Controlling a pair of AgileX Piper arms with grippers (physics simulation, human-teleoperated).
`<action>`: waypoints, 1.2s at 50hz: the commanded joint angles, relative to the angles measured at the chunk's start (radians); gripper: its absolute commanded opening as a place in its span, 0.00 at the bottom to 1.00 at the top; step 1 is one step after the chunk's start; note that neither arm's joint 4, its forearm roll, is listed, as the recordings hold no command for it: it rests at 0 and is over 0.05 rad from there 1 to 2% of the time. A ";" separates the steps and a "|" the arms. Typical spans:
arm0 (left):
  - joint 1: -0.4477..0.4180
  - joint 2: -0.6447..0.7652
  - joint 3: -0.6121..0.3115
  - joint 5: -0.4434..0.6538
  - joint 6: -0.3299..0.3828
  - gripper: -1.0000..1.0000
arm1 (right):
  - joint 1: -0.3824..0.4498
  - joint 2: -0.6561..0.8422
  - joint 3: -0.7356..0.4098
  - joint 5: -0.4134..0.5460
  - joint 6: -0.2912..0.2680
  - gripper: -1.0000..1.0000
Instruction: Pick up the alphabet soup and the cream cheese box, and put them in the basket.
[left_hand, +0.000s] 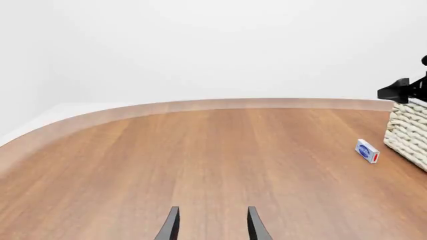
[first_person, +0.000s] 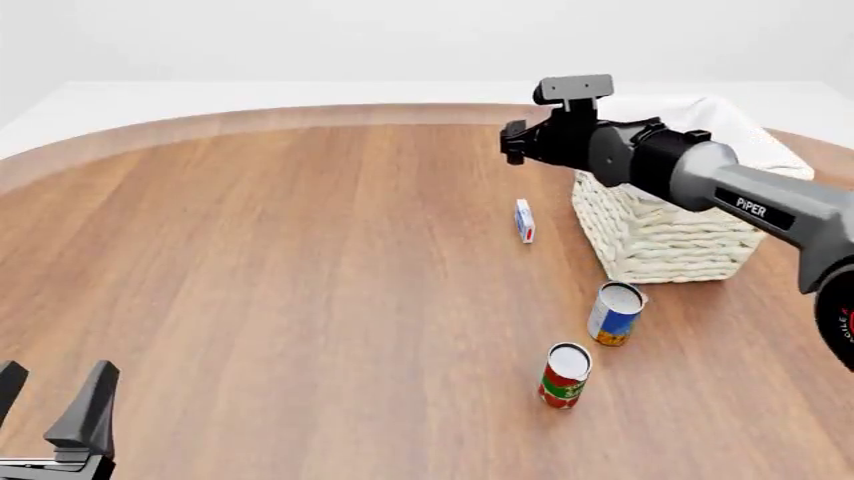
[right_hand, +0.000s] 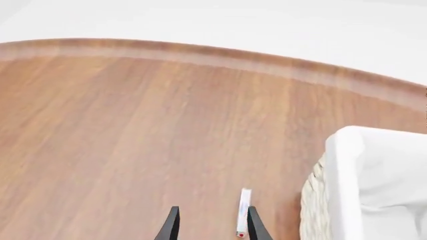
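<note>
— While I have both wrist feeds up, tell me what you make of the right gripper (first_person: 513, 142).

— I've got it raised out over the table (first_person: 267, 280), hanging near the basket's left rim in the front view. In the right wrist view its two dark fingertips (right_hand: 172, 224) stand apart with bare wood between them, nothing held. The cream cheese box (right_hand: 244, 212) shows just beside one fingertip there, but it lies on the table below, not touching as far as I can tell.

— And the box from the front?

— The cream cheese box sits on its thin edge on the wood, just left of the basket (first_person: 667, 240), apart from the wicker wall. The left wrist view shows the same: box near the basket's woven side with a gap between them.

— The soup?

— The alphabet soup (first_person: 615, 313) stands upright on the table, just in front of the basket's near corner. A red and green can (first_person: 565, 375) stands upright a little nearer to me, close to it but not touching.

— Left side?

— My left gripper (first_person: 54, 400) is low at the near left corner of the front view, fingers spread, holding nothing, well away from everything.
</note>
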 joint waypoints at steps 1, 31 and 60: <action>0.000 0.000 0.000 0.000 0.000 1.00 | -0.024 0.088 -0.094 0.026 0.000 1.00; 0.000 0.000 0.000 0.000 0.000 1.00 | -0.039 0.247 -0.219 0.075 -0.006 1.00; 0.000 0.000 0.000 0.000 0.000 1.00 | -0.047 0.316 -0.253 0.106 0.019 1.00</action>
